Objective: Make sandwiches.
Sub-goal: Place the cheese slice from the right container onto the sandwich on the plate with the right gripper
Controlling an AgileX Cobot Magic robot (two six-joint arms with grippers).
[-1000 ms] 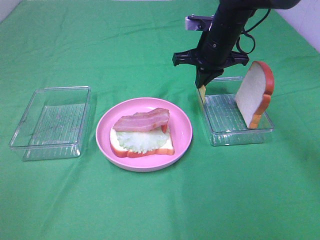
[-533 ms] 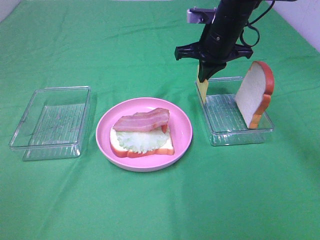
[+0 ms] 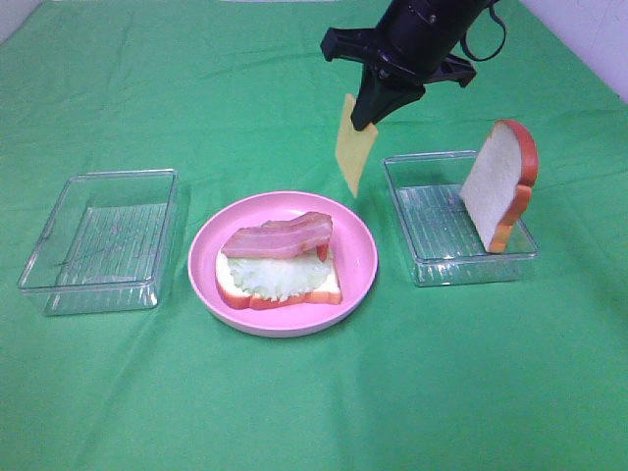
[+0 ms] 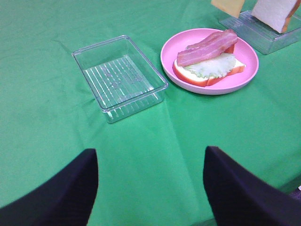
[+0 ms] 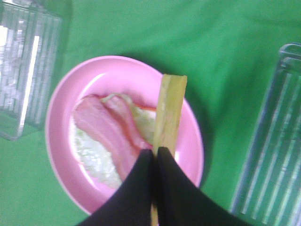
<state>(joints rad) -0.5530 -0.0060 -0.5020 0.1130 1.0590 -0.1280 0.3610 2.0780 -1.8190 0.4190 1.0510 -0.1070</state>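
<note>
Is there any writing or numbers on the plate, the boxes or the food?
None: no words, numbers or labels can be read anywhere. The pink plate, the left clear tray, the right clear tray, the half-built sandwich, the upright bread slice and the hanging cheese slice are all plain.

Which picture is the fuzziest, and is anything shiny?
The right wrist view is the fuzziest: the pink plate and the cheese slice have soft, smeared edges. The exterior high view is sharp and evenly lit. In the left wrist view, light glints off the clear tray, and the dark fingers up close are out of focus.
</note>
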